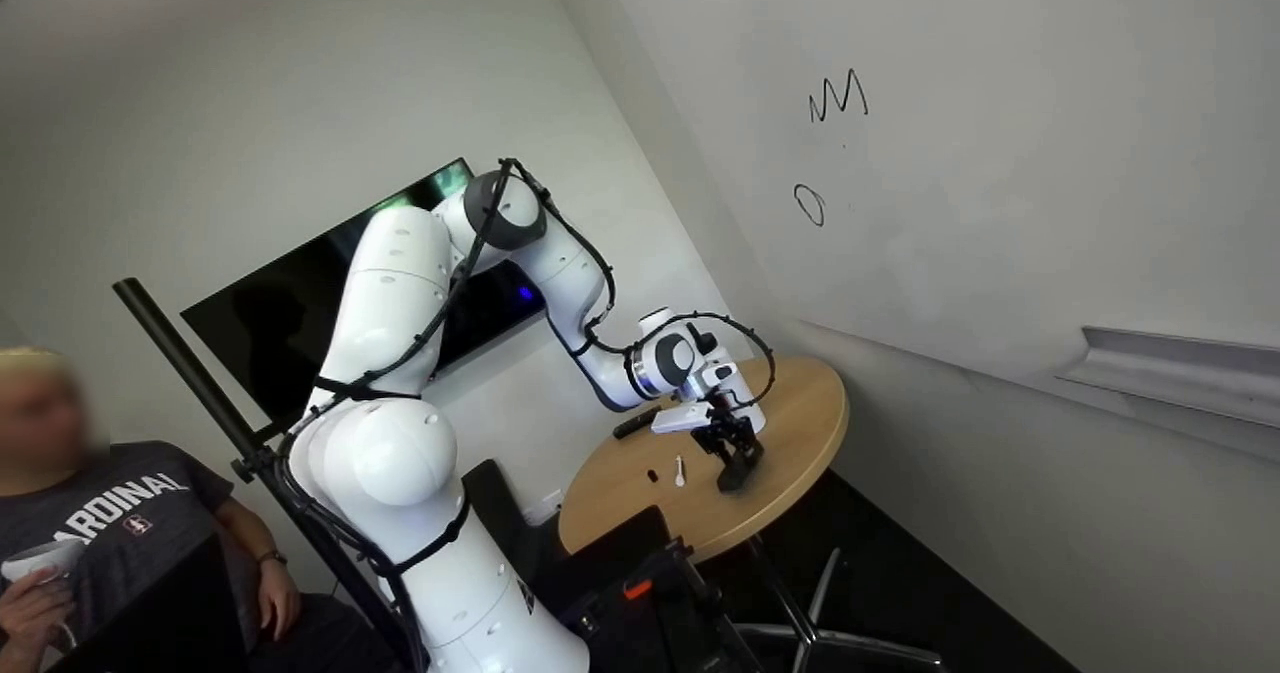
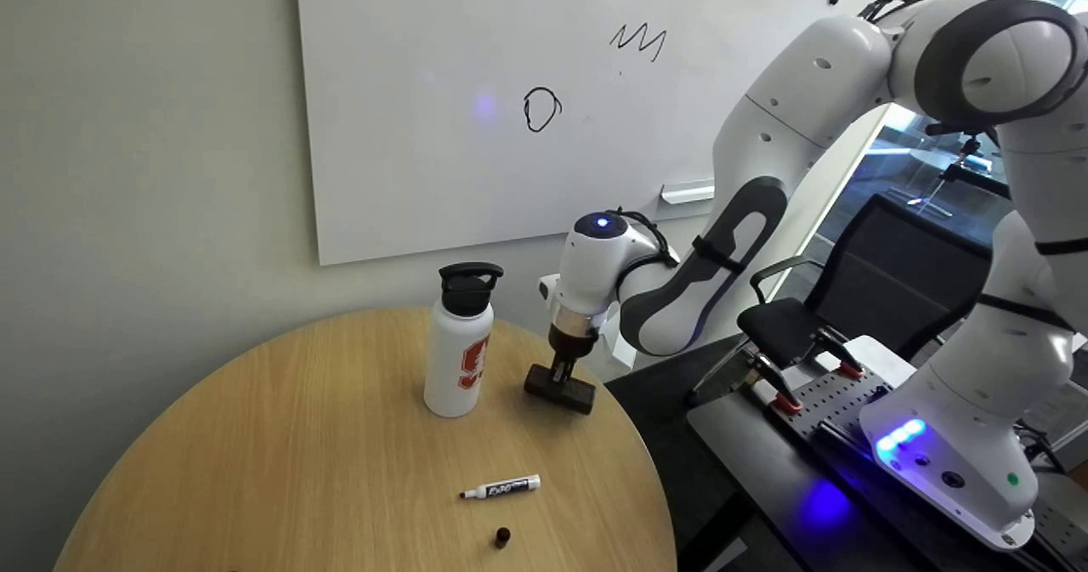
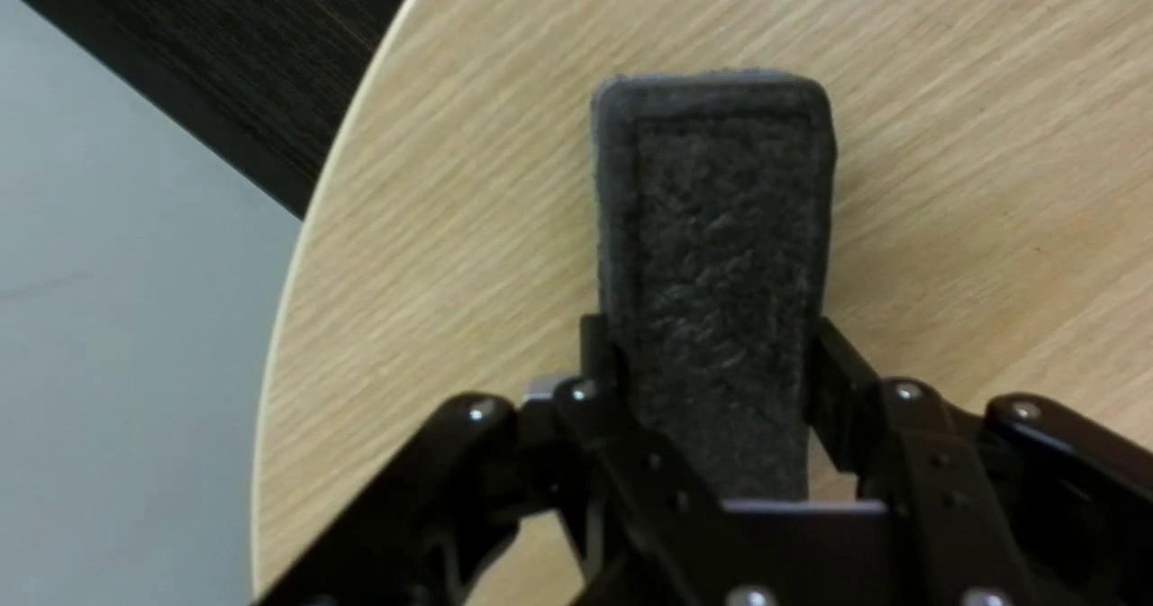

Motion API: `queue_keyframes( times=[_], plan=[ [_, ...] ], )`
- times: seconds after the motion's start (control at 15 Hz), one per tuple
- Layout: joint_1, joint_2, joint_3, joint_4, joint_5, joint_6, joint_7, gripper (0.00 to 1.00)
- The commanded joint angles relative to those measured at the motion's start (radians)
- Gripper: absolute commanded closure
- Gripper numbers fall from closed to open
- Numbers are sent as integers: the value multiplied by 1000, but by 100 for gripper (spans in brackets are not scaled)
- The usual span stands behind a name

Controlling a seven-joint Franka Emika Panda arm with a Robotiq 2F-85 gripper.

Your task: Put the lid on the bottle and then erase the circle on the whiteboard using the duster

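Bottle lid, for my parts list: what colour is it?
The lid is black; it shows best in an exterior view.

From where I stand, the white arm [image 1: 395, 283] stands tall on its base [image 2: 960, 444], where blue light glows low down, and is sharply bent at a high elbow [image 1: 505, 208]. Beyond that, the forearm [image 2: 790, 104] slopes down to the wrist [image 2: 586, 270], which sits close to upright with a small bluish light on top. Beneath it the dark hand [image 3: 707, 354] points downward, its two fingers [image 3: 838, 390] partly apart, facing each other, each snug against what they grasp.
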Motion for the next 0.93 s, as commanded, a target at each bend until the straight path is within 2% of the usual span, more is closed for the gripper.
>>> queue_keyframes(
  times=[0.0, 0.13, 0.33, 0.47, 0.6, 0.67, 0.73, 0.8, 0.87],
  plan=[
    [119, -182, -117, -168, -2, -23, 155, 73],
    [208, -270, -201, -242, -19, -29, 258, 73],
    [370, -382, -379, -345, -103, -12, 439, 73],
    [487, -429, -510, -375, -229, -23, 593, 73],
    [556, -457, -589, -376, -367, -67, 723, 73],
    [515, -471, -533, -370, -367, -127, 688, 73],
    [449, -482, -440, -364, -315, -216, 619, 73],
    [433, -440, -456, -341, -385, -127, 697, 48],
    [404, -452, -407, -341, -381, -179, 691, 48]
  ],
)
